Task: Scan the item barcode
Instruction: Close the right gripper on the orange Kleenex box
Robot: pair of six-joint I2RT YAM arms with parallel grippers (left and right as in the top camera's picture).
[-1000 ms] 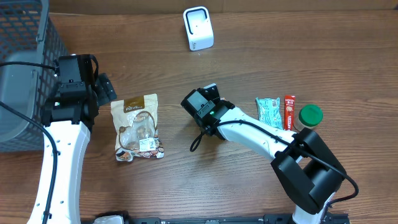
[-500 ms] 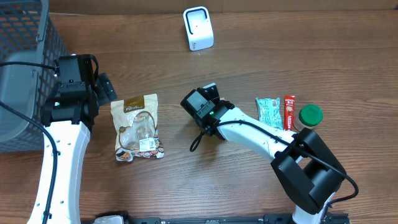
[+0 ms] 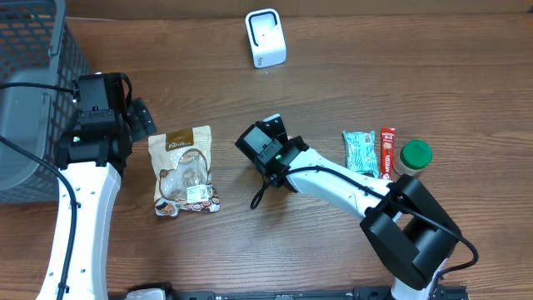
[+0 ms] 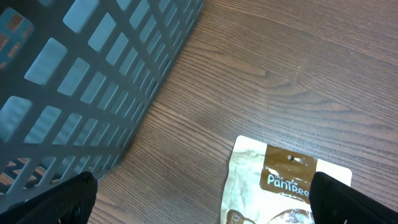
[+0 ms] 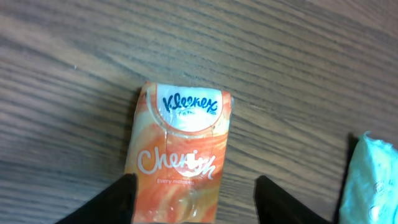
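Likely pickup: straddling tissue pack (image 5: 180,155) with right gripper (image 5: 194,190), jaws spread, well apart from scanner (image 3: 265,37). Next: close, lift, present barcode.

overhead top-down, wrists close (same table (image 3: 250,250))

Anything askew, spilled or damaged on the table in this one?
Nothing stands out. The Kleenex pack lies flat and intact between the right gripper's open fingers; the snack pouch, teal packet, red packet and green-lidded jar look whole, nothing spilled.
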